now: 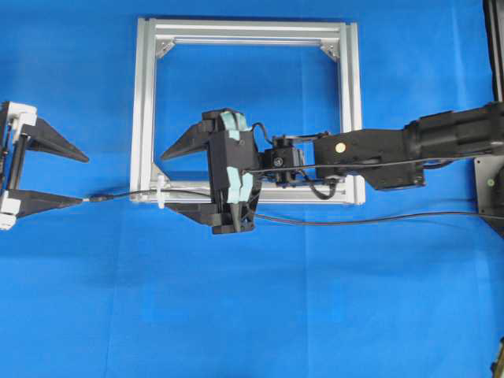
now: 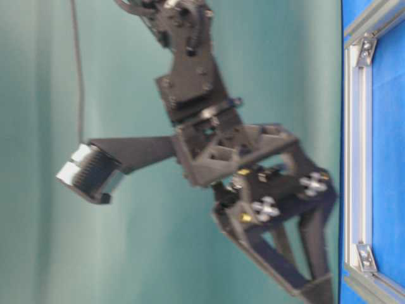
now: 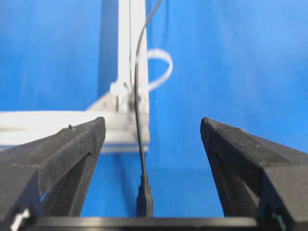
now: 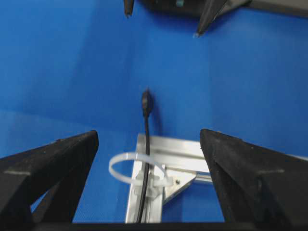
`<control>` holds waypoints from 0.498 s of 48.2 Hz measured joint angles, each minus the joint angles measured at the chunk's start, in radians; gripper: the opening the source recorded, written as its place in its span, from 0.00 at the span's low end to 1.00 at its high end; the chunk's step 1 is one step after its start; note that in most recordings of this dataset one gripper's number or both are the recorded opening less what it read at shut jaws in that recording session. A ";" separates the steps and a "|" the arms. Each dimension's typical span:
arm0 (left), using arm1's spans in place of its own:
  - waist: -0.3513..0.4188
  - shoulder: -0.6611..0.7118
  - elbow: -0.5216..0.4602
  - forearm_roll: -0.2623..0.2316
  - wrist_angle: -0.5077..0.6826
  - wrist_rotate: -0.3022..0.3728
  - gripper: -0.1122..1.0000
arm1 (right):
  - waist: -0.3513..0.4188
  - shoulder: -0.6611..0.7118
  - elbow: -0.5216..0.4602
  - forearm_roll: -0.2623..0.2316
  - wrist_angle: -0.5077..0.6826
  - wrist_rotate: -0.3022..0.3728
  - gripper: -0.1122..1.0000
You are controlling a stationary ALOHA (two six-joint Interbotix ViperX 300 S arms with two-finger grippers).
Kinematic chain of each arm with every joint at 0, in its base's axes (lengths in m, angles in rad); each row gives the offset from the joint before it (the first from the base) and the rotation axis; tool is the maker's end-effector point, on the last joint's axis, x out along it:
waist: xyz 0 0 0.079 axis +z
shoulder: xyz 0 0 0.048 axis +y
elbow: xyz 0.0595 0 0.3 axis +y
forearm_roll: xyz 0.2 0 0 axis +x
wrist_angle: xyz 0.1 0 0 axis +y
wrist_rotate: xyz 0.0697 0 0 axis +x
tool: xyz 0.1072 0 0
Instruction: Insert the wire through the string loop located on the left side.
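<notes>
The wire (image 1: pixel 126 194) lies along the silver frame's (image 1: pixel 144 110) near bar, and its plug (image 1: pixel 98 197) rests on the cloth just left of the frame. In the right wrist view the wire (image 4: pixel 146 144) passes under the arch of the white string loop (image 4: pixel 130 153), and the plug (image 4: pixel 147 103) lies beyond it. The string loop (image 1: pixel 160 191) stands on the bar's left end. My left gripper (image 1: pixel 84 180) is open, with the plug (image 3: pixel 144 197) lying below its spread fingers, untouched. My right gripper (image 1: pixel 166 182) is open above the bar, just right of the loop, holding nothing.
The wire's slack (image 1: pixel 378 219) trails right across the blue cloth, off the table edge. The right arm (image 1: pixel 378 153) stretches over the frame's right bar. A silver corner bracket (image 4: pixel 180 185) sits beside the loop. Blue cloth (image 1: pixel 252 315) spreads in front of the frame.
</notes>
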 measured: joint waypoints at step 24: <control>0.006 -0.034 -0.006 0.002 0.026 0.002 0.78 | 0.000 -0.029 0.000 -0.002 0.017 0.000 0.96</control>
